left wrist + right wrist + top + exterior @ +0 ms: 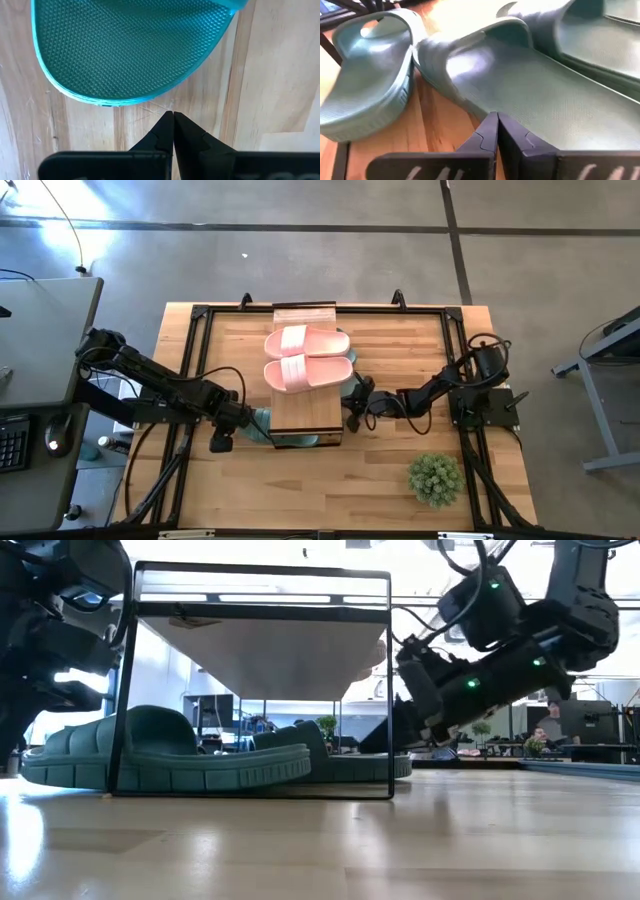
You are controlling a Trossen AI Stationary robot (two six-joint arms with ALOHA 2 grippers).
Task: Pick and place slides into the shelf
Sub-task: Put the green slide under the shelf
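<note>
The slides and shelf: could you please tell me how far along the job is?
Done: two pink slides lie on the shelf top, and green slides sit beneath it. In hand: nothing; the left pincer and right pincer are shut and empty beside green slides. Left: perhaps nudging these fully under.

Grey concrete floor [330,260] crossed by dark seams surrounds the table, a grey desk [40,340] at nine o'clock, glare at eleven o'clock.
</note>
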